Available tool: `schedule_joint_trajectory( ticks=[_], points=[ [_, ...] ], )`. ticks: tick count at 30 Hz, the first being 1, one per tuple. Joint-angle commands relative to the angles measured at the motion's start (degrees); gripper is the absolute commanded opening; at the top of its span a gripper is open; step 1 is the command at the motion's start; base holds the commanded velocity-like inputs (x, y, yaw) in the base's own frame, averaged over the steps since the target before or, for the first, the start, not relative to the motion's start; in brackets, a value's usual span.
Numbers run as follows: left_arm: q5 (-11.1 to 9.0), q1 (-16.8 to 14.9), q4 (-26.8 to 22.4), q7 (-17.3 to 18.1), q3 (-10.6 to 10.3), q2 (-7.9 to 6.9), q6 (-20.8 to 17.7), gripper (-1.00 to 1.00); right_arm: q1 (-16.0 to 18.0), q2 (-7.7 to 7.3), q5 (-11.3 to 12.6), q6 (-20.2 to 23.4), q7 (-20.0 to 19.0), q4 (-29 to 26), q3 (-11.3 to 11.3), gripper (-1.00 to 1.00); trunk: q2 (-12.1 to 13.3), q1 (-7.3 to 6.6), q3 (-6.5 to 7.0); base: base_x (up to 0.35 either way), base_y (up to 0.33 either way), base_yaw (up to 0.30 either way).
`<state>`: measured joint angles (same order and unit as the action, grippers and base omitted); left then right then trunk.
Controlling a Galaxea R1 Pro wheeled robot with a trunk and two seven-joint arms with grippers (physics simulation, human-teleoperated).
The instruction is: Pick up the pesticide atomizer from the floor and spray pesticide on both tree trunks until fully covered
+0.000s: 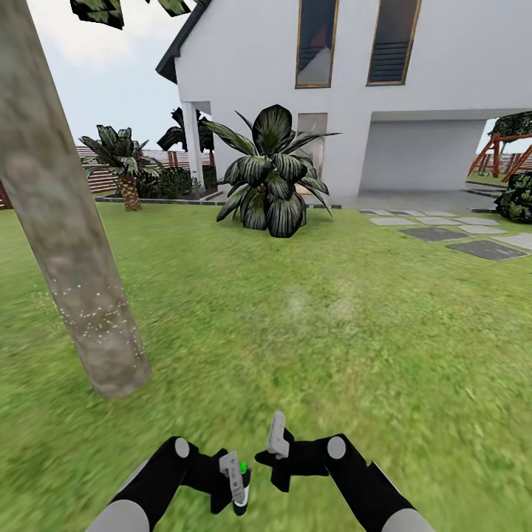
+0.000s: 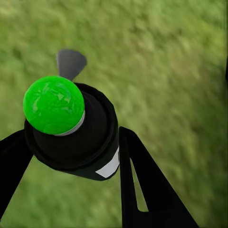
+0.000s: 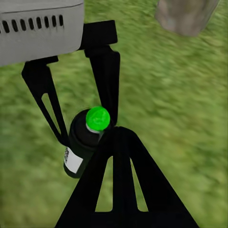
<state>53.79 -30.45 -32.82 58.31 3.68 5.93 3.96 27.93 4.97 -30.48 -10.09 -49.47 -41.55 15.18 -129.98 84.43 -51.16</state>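
Now | pesticide atomizer [image 2: 71, 128] clamped between left gripper [image 1: 238, 480] fingers | green tip

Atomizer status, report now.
Left pincer shut on the atomizer, tip showing green. Right pincer empty, closed. Tree trunk ahead-left, white speckles low down. Only lawn between.

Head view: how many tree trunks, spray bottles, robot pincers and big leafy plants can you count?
Tree trunk: 1
Spray bottle with a green tip: 1
Pincers, left and right: 2
Big leafy plant: 1
Total: 5
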Motion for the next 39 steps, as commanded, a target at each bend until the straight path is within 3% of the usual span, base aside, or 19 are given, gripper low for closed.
schedule_joint_trajectory(
  ticks=[1,27,31,39],
  points=[
    [0.5,-0.1,-0.1,0.2,0.4,0.15,0.4,-1.0,0.0,-0.02,-0.6,-0.4,0.0,0.0,-0.1,-1.0,0.0,-0.01,-0.06,0.0,0.0,0.0],
    [0.4,-0.9,-0.1,0.3,0.4,1.45,0.7,-1.0,0.0,-0.4,-0.6,-0.5,0.0,0.1,-0.1,-1.0,0.0,-0.01,-0.06,0.0,0.0,0.0],
    [0.4,-1.2,-0.1,2.4,0.5,1.45,0.6,-1.0,0.0,-0.47,-0.6,-0.5,0.0,0.1,-0.1,-1.0,0.0,-0.01,-0.06,0.0,0.0,0.0],
    [0.3,-1.6,-0.1,2.7,0.5,1.94,0.6,-1.0,0.0,-0.55,-0.6,-0.5,0.0,0.1,0.0,-1.0,0.0,-0.01,-0.06,0.0,0.0,0.0]
  ],
)
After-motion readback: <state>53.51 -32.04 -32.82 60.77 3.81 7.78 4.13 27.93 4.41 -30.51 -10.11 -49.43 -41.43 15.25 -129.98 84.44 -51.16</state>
